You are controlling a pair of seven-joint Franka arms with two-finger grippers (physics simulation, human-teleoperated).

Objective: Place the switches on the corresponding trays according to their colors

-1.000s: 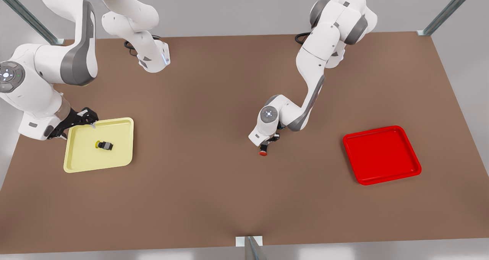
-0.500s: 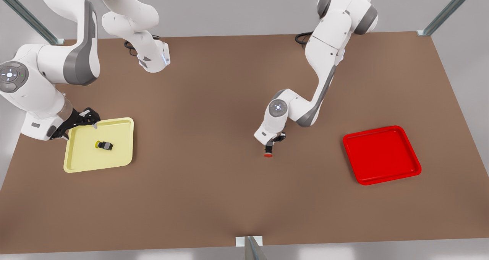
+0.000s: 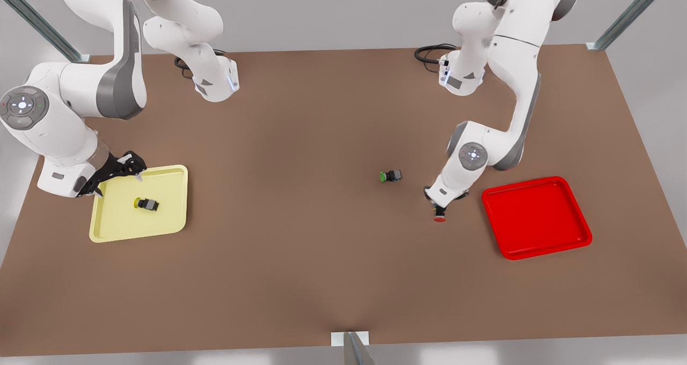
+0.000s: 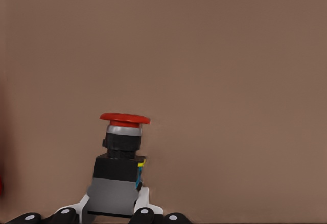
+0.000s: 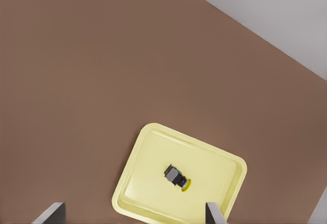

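The red-capped switch (image 3: 439,216) hangs just above the table, a short way off the red tray (image 3: 536,217) toward the front view's left. My left gripper (image 3: 439,209) is shut on its grey body. The left wrist view has this switch (image 4: 120,162) upright between the fingertips of the left gripper (image 4: 113,211). The yellow-capped switch (image 3: 146,204) lies on its side in the pale yellow tray (image 3: 107,231). My right gripper (image 3: 119,185) waits open over that tray's far corner. From the right wrist, the yellow tray (image 5: 153,183) and its switch (image 5: 176,177) lie below the spread right gripper (image 5: 133,216).
A green-capped switch (image 3: 390,176) lies on its side on the brown table (image 3: 300,257), between the two trays and nearer the red one. Both arm bases stand at the table's far edge.
My left arm has carried the red-capped switch toward the front view's right, close to the red tray, uncovering the green-capped switch. The right arm has barely shifted.
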